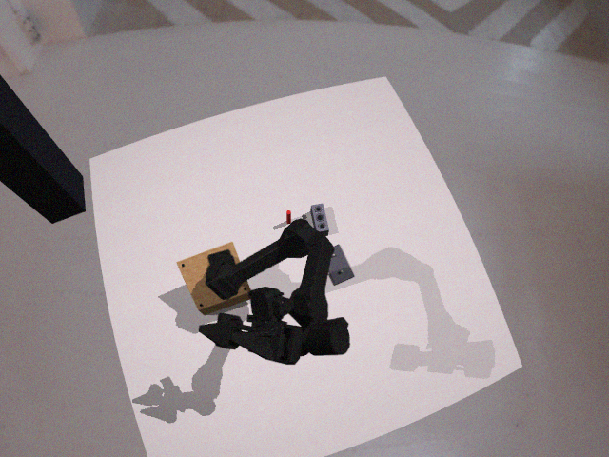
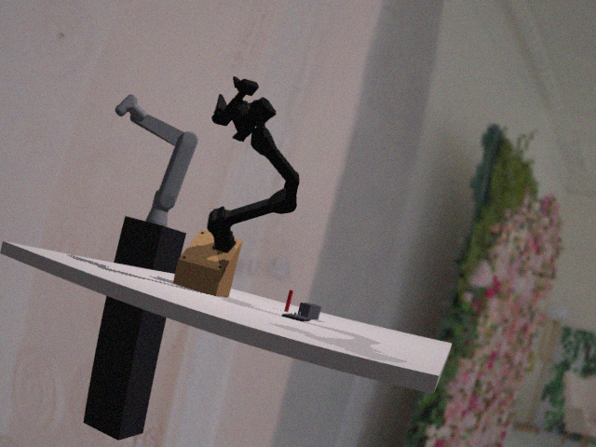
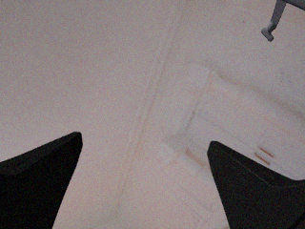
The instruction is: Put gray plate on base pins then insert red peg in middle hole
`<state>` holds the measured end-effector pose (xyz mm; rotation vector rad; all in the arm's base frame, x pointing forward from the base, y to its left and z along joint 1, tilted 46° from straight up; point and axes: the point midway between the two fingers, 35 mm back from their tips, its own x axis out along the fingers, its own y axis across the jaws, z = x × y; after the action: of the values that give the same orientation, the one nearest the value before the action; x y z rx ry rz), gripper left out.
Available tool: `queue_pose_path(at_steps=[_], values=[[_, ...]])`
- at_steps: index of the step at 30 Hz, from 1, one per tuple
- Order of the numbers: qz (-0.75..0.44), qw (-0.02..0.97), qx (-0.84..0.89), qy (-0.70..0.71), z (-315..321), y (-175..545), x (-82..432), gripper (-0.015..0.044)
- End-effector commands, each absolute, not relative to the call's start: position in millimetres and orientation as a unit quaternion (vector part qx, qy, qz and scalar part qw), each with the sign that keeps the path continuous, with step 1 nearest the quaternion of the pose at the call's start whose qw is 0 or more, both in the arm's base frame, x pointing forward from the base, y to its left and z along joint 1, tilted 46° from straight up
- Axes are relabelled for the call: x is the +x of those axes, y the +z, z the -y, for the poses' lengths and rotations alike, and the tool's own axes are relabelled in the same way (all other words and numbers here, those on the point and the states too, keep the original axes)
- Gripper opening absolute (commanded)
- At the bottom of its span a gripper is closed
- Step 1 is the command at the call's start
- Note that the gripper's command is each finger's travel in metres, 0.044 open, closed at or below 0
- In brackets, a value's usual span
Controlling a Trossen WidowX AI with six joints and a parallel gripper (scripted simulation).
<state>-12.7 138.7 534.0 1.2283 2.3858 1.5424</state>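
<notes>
The gray plate [image 1: 320, 217] [image 2: 309, 310], a block with three holes, rests on the white table apart from the base. The dark flat base [image 1: 343, 276] [image 2: 302, 318] lies close beside it; the arm hides part of it in the top view, and its small pins point up. The red peg [image 1: 288, 216] [image 2: 289, 300] stands upright near the plate. My gripper [image 1: 218, 329] [image 2: 227, 88] [image 3: 146, 144] is open and empty, high above the table and far from all three parts. The wrist view shows neither plate, base nor peg.
My arm [image 1: 260, 255] [image 2: 277, 163] rises from a wooden box [image 1: 196, 275] [image 2: 199, 273] on the white table [image 1: 196, 171] [image 2: 240, 315]. A black column [image 1: 44, 162] [image 2: 127, 365] stands beyond the table's edge, with a gray arm [image 2: 178, 168] [image 3: 274, 24] on it.
</notes>
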Motion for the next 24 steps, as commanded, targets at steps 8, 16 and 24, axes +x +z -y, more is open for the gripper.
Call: queue_pose_path(at_steps=[8,16,24], values=[[-0.736,0.011,0.311,0.601,-106.5,538.5,-65.5,0.044],[-0.655,-0.033,0.147,0.74,-22.5,529.5,-142.9,0.044],[-0.526,-0.137,-0.007,0.839,93.0,497.1,-172.6,0.044]])
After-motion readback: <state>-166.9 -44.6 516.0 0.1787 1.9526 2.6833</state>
